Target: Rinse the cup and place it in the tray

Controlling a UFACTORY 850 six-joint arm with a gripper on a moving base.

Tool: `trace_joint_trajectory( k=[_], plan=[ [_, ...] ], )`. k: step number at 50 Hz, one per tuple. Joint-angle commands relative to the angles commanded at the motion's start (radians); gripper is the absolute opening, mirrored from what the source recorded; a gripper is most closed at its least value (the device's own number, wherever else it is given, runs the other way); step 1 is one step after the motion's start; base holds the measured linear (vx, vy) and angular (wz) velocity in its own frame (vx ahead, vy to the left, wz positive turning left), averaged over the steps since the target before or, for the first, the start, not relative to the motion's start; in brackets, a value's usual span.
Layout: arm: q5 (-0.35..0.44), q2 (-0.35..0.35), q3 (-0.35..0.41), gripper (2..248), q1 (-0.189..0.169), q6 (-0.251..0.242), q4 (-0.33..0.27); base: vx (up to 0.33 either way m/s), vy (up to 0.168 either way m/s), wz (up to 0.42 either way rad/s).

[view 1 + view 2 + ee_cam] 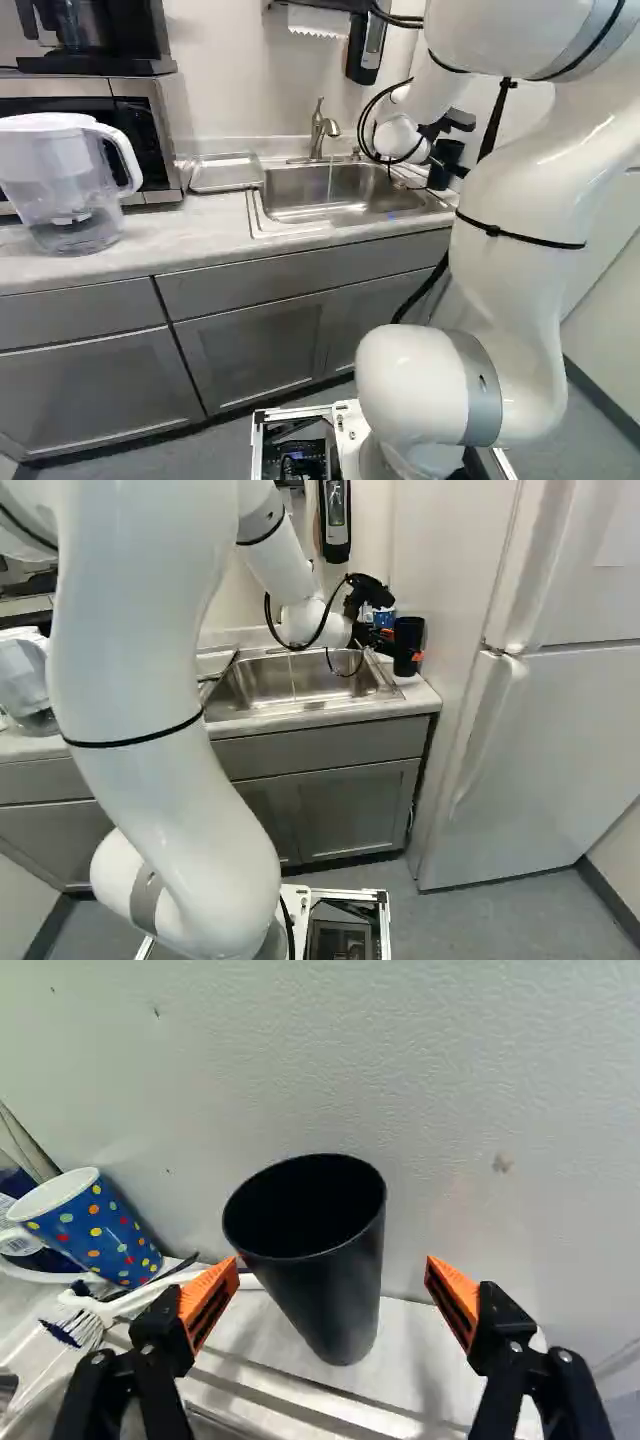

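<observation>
The black gripper's (402, 644) wedge-shaped orange pads (208, 1300) stand wide apart, the smooth, tapering black cup (335, 1295) upright between them on the pale counter (425, 1365). Beyond one jaw are a glossy, dotted blue mug (98, 1232) and a bristly white brush (140, 1298).

Left base view, across the surface (200, 238): pitcher (70, 190) at left, microwave (150, 135) right behind it, then the tray (226, 176), then the sink (290, 192), tap (318, 128) behind, and right of that, the cup (408, 640), mug (105, 1232) nearby!
</observation>
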Motion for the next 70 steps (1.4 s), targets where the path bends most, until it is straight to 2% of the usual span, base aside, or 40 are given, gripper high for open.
trace_joint_trajectory(
  k=[22, 23, 27, 28, 32, 33, 38, 39, 55, 70],
  plan=[
    [0.000, -0.007, -0.008, 245, 0.001, 0.000, 0.000, 0.000, 0.000, 0.000],
    [0.000, -0.007, -0.008, 212, 0.001, 0.000, 0.000, 0.000, 0.000, 0.000],
    [0.000, -0.007, -0.008, 212, 0.001, 0.000, 0.000, 0.000, 0.000, 0.000],
    [0.000, -0.007, -0.008, 174, 0.001, 0.000, 0.000, 0.000, 0.000, 0.000],
    [0.000, -0.007, -0.008, 174, 0.001, 0.000, 0.000, 0.000, 0.000, 0.000],
    [0.000, -0.007, -0.008, 137, 0.001, 0.000, 0.000, 0.000, 0.000, 0.000],
    [0.000, -0.007, -0.008, 137, 0.001, 0.000, 0.000, 0.000, 0.000, 0.000],
    [0.000, -0.007, -0.008, 124, 0.001, 0.000, 0.000, 0.000, 0.000, 0.000],
    [0.000, 0.015, -0.012, 124, 0.002, 0.000, 0.000, 0.000, 0.000, 0.000],
    [-0.021, 0.058, -0.003, 124, 0.022, 0.000, -0.019, 0.000, 0.000, 0.000]
  ],
)
